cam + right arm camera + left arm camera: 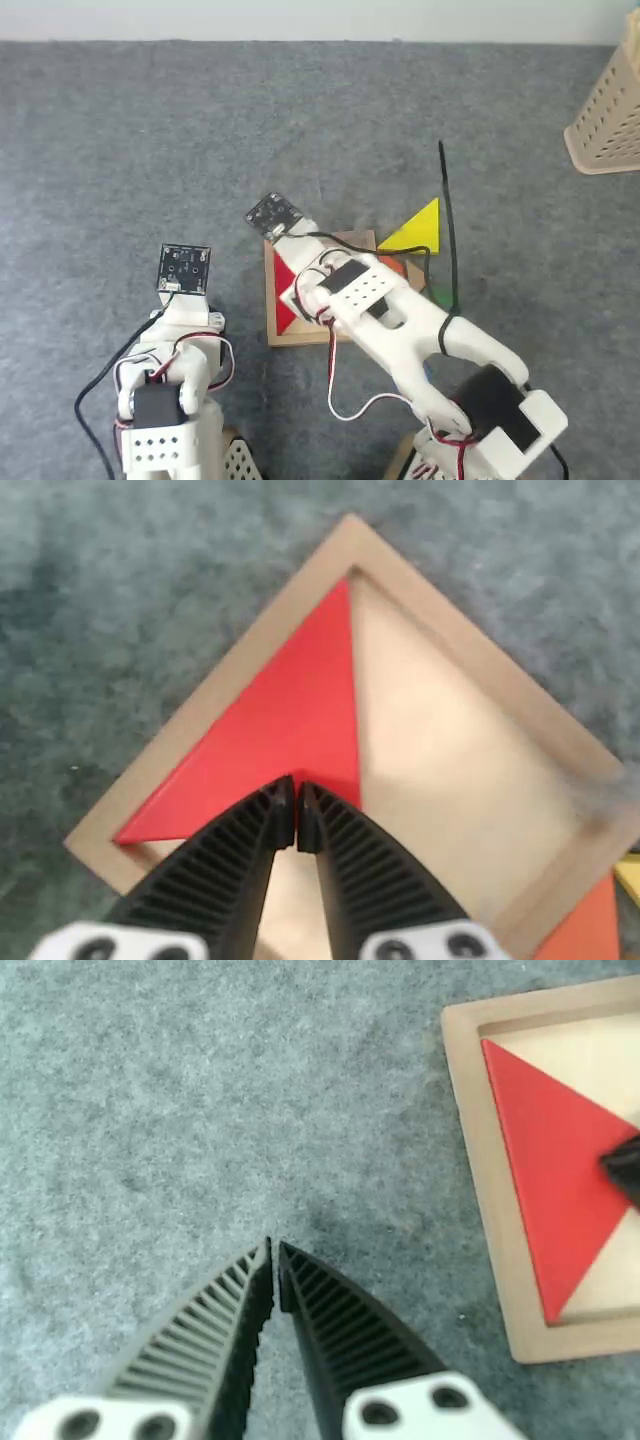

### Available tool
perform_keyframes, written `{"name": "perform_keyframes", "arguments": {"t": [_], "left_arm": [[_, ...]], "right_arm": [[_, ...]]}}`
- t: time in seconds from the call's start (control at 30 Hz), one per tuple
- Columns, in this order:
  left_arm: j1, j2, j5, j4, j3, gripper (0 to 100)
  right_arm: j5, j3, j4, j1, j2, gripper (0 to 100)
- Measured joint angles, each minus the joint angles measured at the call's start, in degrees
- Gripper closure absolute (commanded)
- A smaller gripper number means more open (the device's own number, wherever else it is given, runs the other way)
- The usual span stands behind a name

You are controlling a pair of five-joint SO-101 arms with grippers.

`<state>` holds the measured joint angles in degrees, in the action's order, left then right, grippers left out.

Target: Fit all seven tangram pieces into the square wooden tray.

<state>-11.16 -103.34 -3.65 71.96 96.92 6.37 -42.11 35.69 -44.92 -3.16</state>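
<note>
1 of 7 seated: red triangle (290,720) in tray (470,652). Yellow triangle (418,231) outside. Right end effector (296,800), left end effector (274,1260) pinched together, empty.

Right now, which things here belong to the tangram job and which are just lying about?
Job: wooden tray, red triangle inside it, yellow triangle and orange piece outside it.
Lying about: beige slotted basket at the far edge.
</note>
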Motion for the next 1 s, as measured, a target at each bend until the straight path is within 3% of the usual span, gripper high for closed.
{"name": "perform_keyframes", "arguments": {"t": [0.37,0.6,0.73,0.87,1.0], "left_arm": [[0.0,0.0,0.0,0.0,0.0,99],[0.0,0.0,0.0,0.0,0.0,99],[0.0,0.0,0.0,0.0,0.0,99],[0.0,0.0,0.0,0.0,0.0,99],[0.0,0.0,0.0,0.0,0.0,99]], "right_arm": [[0.1,0.0,4.0,-0.3,-3.8,98.8],[0.1,5.0,19.3,11.5,-20.6,98.8],[-1.6,8.4,23.9,20.7,-22.4,98.7],[-7.6,12.8,24.4,28.6,-18.0,87.4],[-10.1,18.5,24.4,30.9,-7.1,78.1]]}}
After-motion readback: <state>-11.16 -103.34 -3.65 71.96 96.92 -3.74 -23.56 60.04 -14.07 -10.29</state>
